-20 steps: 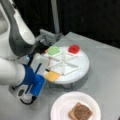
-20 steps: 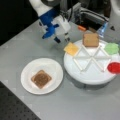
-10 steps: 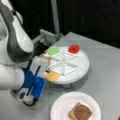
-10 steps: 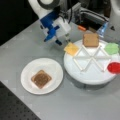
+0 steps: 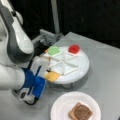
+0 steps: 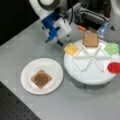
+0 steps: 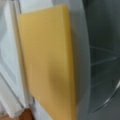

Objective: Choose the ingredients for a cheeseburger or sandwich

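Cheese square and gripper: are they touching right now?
Cannot tell. In a front view the gripper sits right at the cheese square on the tray's edge, but neither contact nor gap shows plainly.

The gripper [image 6: 65, 40] has moved closer to the yellow-orange cheese square [image 6: 71, 48] at the divided tray's [image 6: 86, 75] left edge.

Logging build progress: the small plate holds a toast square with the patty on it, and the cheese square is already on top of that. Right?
Not quite. The small plate holds toast and patty, but the cheese square lies at the divided tray's edge near the gripper, seen in both front views.
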You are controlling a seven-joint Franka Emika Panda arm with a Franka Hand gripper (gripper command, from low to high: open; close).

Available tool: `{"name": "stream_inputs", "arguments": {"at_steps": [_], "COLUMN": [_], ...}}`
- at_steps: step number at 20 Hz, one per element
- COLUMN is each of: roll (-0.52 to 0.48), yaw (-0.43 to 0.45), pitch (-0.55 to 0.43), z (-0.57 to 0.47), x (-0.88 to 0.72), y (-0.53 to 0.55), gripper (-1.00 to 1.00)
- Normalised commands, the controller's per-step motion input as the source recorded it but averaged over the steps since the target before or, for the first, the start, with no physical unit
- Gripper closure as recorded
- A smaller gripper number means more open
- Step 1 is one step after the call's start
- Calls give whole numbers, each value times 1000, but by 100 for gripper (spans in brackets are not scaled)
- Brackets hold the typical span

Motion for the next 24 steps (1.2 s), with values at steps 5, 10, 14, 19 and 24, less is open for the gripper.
{"name": "stream_inputs", "arguments": {"at_steps": [5,10,14,19,24], "roll": [122,113,115,100,69], "yaw": [-105,-114,-120,-121,-146], "pitch": [-94,-93,-100,-92,-99], "z": [-54,-60,-61,-62,-60], "x": [-46,-38,-30,-42,-57], "y": [69,94,133,149,124], "gripper": [-100,-100,-100,-100,-100]}}
